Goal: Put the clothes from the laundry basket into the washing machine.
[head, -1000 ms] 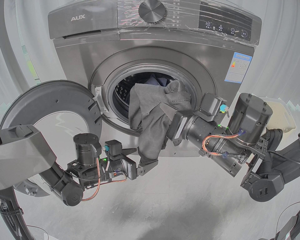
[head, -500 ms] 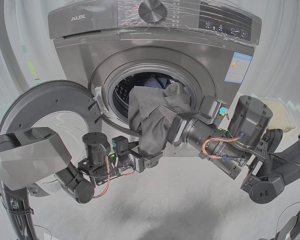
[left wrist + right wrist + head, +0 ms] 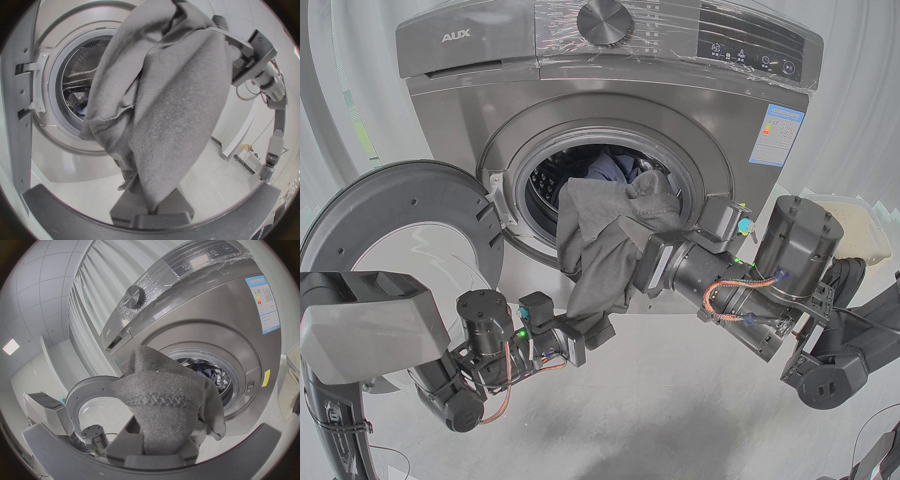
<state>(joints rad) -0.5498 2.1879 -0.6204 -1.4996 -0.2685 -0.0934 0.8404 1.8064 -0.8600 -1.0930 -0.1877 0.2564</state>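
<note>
A: Where's the garment rn?
B: Grey garment (image 3: 600, 244) hangs across the mouth of the washing machine (image 3: 487, 119), mostly outside. The top bunch sits at the right side of the opening and the tail drops past the lower rim. Dark blue clothes (image 3: 610, 166) already lie far back in the drum.
A: Grippers?
B: Right gripper (image 3: 154, 447) is clamped on the top bunch, cloth folded over its fingers. Left gripper (image 3: 599, 326) pinches the tail's bottom edge, low and near, below the opening.
A: Risks?
B: Main one, imo: both ends are held w/ the middle draped over the door seal (image 3: 520, 200). If the right lets go before the bulk is past the rim, the weight of the hanging part likely drags it all out onto the floor (image 3: 675, 406).
A: And the left?
B: If it pulls down or away, the cloth goes taut btw the two & could slip out of a pinch, or snag on the hinge side by the open door (image 3: 394, 206). A tail left on the seal would also block closing.
A: Basket?
B: Laundry basket (image 3: 862, 231) sits at right, behind the right arm. Can't see what's in it.
</note>
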